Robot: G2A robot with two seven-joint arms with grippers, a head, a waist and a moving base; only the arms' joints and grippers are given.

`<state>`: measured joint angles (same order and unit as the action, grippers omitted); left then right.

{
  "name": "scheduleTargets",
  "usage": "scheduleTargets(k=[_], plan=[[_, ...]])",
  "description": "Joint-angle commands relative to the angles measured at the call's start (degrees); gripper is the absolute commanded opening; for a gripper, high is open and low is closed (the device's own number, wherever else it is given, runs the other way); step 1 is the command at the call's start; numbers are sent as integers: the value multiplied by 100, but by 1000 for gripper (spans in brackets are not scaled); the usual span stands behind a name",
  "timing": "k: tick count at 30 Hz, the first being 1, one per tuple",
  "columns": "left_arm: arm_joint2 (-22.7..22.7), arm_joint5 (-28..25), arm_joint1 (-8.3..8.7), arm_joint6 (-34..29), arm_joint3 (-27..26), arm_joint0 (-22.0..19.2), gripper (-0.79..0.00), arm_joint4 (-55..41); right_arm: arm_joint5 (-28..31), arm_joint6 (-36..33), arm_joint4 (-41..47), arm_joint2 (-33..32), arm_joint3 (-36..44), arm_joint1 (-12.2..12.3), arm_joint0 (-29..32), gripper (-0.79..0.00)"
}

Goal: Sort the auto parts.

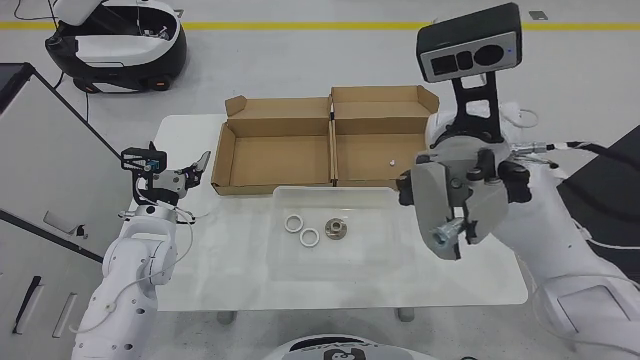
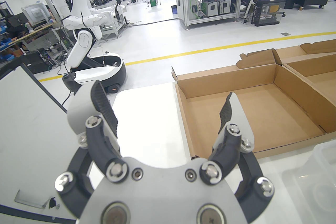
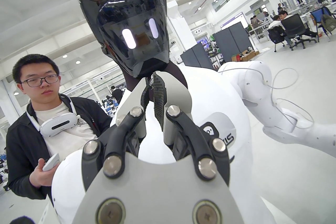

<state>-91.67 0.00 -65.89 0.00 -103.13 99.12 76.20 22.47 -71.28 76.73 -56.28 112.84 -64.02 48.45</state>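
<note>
Two white rings (image 1: 293, 224) (image 1: 310, 238) and a grey metal hub (image 1: 334, 229) lie in a clear plastic tray (image 1: 380, 250) at the table's middle. My left gripper (image 1: 188, 172) (image 2: 162, 89) is open and holds nothing, hovering over the table's left edge beside the left cardboard box (image 1: 270, 155) (image 2: 262, 109). My right gripper (image 1: 447, 232) (image 3: 153, 75) is raised high over the tray's right end, pointing up toward the head. Its fingers are shut on what looks like a small metal part (image 1: 449, 228).
The right cardboard box (image 1: 380, 145) adjoins the left one behind the tray and has a tiny white piece (image 1: 393, 163) on its floor. A corner of the tray (image 2: 323, 156) lies close to the left gripper. A dark wheeled robot base (image 1: 120, 50) stands beyond the table.
</note>
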Motion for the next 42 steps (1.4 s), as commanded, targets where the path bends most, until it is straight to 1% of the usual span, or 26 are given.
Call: scheduleTargets(k=[1,7,10,13,18,22,25,37,42], plan=[[0,0,0,0,0,0,0,0,74,-46,220,13,39,-42,37,-785],[0,0,0,0,0,0,0,0,303,-242,866,87,133,-203,67,-785],[0,0,0,0,0,0,0,0,325,-273,926,104,108,-271,54,-785],[0,0,0,0,0,0,0,0,238,-253,743,82,57,-313,32,-785],[0,0,0,0,0,0,0,0,-210,-67,-99,17,-30,-321,-4,-785],[0,0,0,0,0,0,0,0,-417,107,-515,-6,-3,-339,30,-785],[0,0,0,0,0,0,0,0,-421,185,-551,-5,50,-373,67,-785],[0,0,0,0,0,0,0,0,339,294,190,184,174,-635,261,-785],[0,0,0,0,0,0,0,0,339,294,190,184,174,-635,261,-785]])
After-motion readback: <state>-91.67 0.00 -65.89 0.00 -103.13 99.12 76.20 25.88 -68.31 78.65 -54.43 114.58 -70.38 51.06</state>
